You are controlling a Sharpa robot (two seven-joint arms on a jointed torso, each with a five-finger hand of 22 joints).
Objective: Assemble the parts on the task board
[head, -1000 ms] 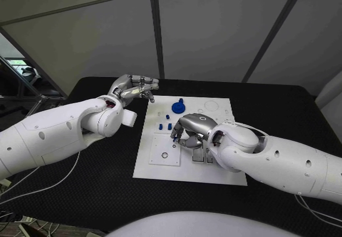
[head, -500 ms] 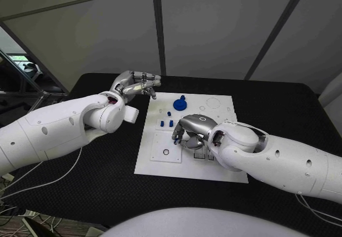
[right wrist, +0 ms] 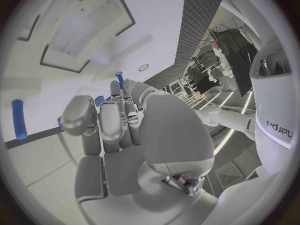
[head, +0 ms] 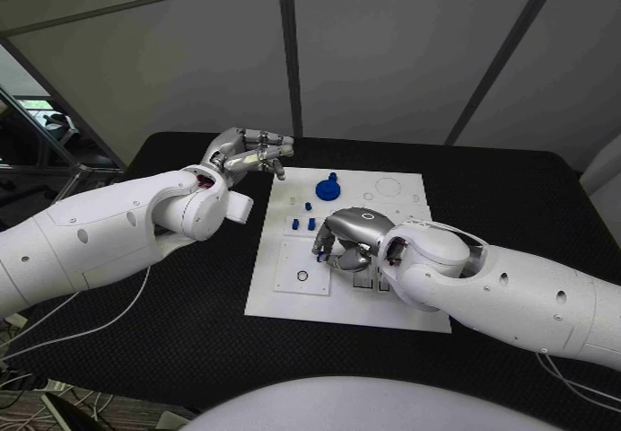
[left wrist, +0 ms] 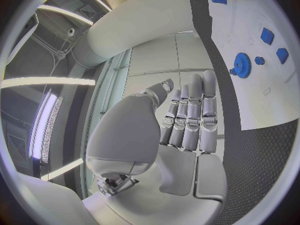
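The white task board [head: 389,310] lies mid-table. A blue gear [head: 328,189] stands near its far edge, with small blue pegs [head: 305,223] just in front of it. My right hand [head: 347,239] hovers low over the board's middle, fingers bent down, and pinches a small blue peg [right wrist: 119,80] whose tip [head: 319,258] pokes out below the fingertips. Another blue peg [right wrist: 19,119] lies on the board beside that hand. My left hand [head: 246,153] hangs raised off the board's far left corner and holds nothing; its fingers [left wrist: 187,115] lie side by side. The gear [left wrist: 240,64] sits to the right of them.
A raised white sub-plate with a ring hole [head: 301,279] sits on the board's near left. Grey slots [head: 366,281] lie under my right wrist. Black table [head: 169,314] surrounds the board, and my bulky white forearms cross it on both sides.
The whole view shifted slightly a second ago. Both hands stay almost where they were, the right one still pinching the peg over the board.
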